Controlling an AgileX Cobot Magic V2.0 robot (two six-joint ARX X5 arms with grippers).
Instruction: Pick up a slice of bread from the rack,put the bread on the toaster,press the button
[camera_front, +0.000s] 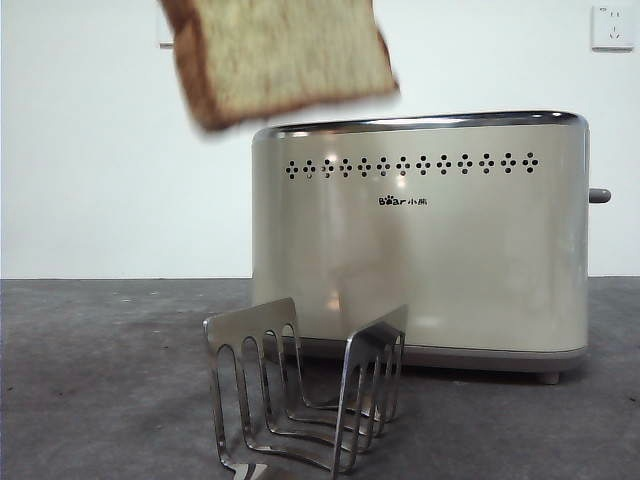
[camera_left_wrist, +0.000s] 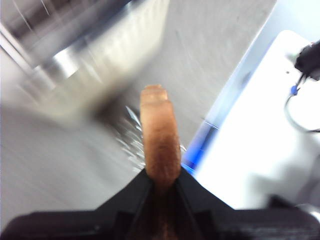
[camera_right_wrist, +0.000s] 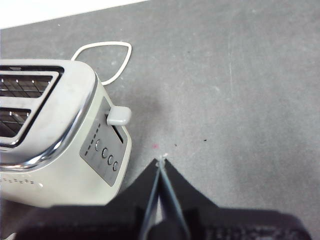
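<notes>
1. Bread: slice of bread (camera_front: 280, 60) is airborne, tilted, above and just off the toaster's (camera_front: 420, 250) rack-side top corner, clear of the rim. Blurred in the front view.
2. Left gripper (camera_left_wrist: 161, 182) pinches the slice (camera_left_wrist: 160, 135) by its crust edge, jaws pressed on both faces. Wrist view is blurred; toaster (camera_left_wrist: 100, 55) and rack (camera_left_wrist: 132, 137) lie below it.
3. Rack (camera_front: 305, 390) stands on the bench near its front edge, just in front of the toaster, no slice in it.
4. Right gripper (camera_right_wrist: 161, 165) hangs over bare bench (camera_right_wrist: 240, 100) beside the toaster's (camera_right_wrist: 55, 135) narrow end, jaws pressed together, holding nothing.
5. Button (camera_right_wrist: 119, 116) sticks out of that end, apart from the right gripper. Front view shows it (camera_front: 599, 195) too.
</notes>
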